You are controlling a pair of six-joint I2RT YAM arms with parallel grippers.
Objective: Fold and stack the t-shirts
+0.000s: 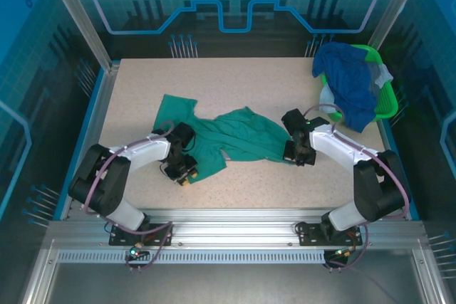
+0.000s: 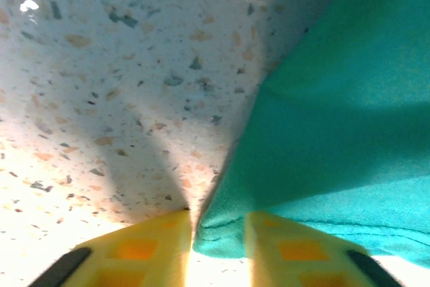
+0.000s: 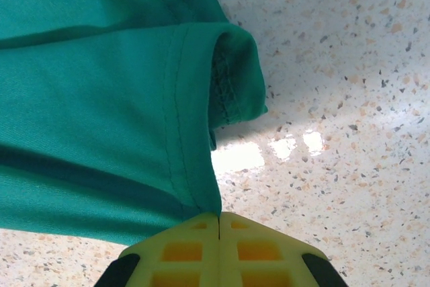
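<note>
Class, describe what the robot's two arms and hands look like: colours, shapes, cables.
The left arm and right arm have white shells with black joints and rounded black shoulders; greyish-purple cables loop along each. The left hand and right hand have yellow fingers with square recesses and black side strips.

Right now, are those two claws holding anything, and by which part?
Both hold the teal-green t-shirt: the right gripper pinches a stitched hem beside an opening, and the left gripper has an edge bunched between its fingers.
</note>
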